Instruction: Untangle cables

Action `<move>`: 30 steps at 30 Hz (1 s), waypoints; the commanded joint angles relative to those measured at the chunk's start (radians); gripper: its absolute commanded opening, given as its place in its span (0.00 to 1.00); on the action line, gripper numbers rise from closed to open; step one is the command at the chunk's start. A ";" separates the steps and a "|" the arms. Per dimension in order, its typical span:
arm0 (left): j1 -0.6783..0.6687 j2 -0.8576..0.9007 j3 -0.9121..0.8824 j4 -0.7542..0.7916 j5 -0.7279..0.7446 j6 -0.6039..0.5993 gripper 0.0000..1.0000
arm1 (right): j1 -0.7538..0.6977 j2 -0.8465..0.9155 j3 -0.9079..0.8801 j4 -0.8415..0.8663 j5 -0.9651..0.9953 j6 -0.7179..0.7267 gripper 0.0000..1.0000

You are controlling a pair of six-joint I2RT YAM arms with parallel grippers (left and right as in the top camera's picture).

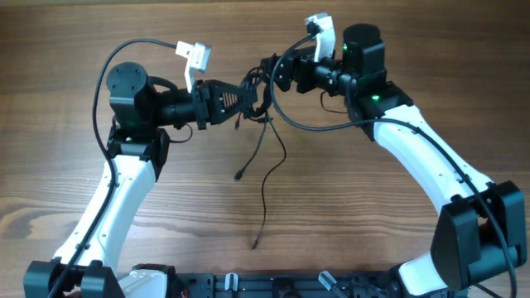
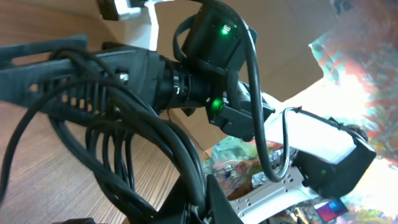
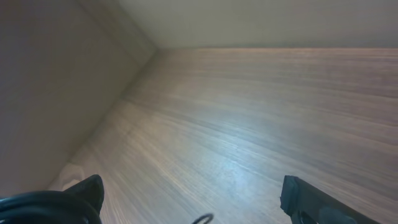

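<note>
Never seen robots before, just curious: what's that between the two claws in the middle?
A knotted bunch of thin black cables fills the gap between the left gripper and right gripper, seen in the overhead view.

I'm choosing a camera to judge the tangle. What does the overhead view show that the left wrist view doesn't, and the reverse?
Only overhead: both arms whole, the left gripper shut on the cables, and two loose ends dangling above the table. Only left wrist: the bundle's separate strands close up, looping past the lens. Both: the cables, the right gripper beside them, the right arm's green light, the wood table.
</note>
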 commanded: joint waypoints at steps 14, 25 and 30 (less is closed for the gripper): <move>-0.016 0.009 0.016 0.007 0.250 0.096 0.04 | -0.005 0.056 -0.003 -0.006 -0.336 0.013 0.96; 0.092 0.025 0.016 0.146 0.226 0.021 0.04 | 0.123 0.056 -0.007 -0.252 0.030 0.012 0.19; 0.202 0.025 0.016 0.142 0.250 -0.034 0.04 | 0.096 0.056 -0.007 -0.289 0.159 0.072 0.04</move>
